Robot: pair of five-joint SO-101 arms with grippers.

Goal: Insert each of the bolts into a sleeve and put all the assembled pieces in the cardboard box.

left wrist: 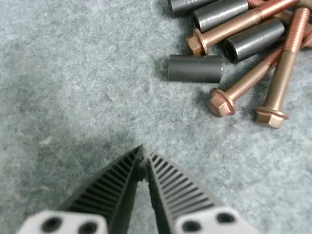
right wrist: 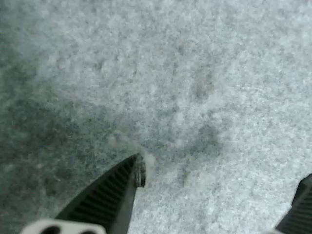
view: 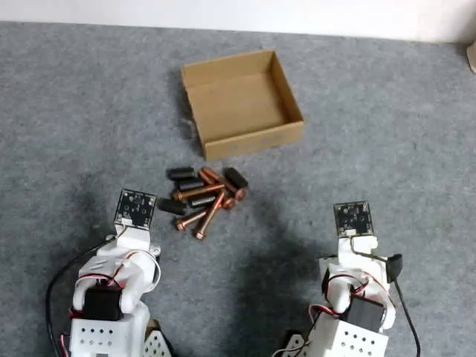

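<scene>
Desk (view: 387, 149): grey felt-like cover, carries everything.
Cardboard box (view: 253, 141): open, nothing inside.
Pile (view: 204, 195): copper-coloured bolts (left wrist: 229, 30) and dark sleeves (left wrist: 253, 39), crossed and touching, near the box's front wall; none seen assembled.
Right pincer (right wrist: 222, 180): spread wide, empty, over bare cover.
Left pincer (left wrist: 145, 163): fingers pressed together, empty, near the lone sleeve (left wrist: 195, 68).
Risk: round parts likely roll if nudged; a grab into the tangle may lift two pieces or scatter them.

grey felt-like surface (view: 387, 149) throughout; pale strip (view: 223, 13) along the far edge.
</scene>
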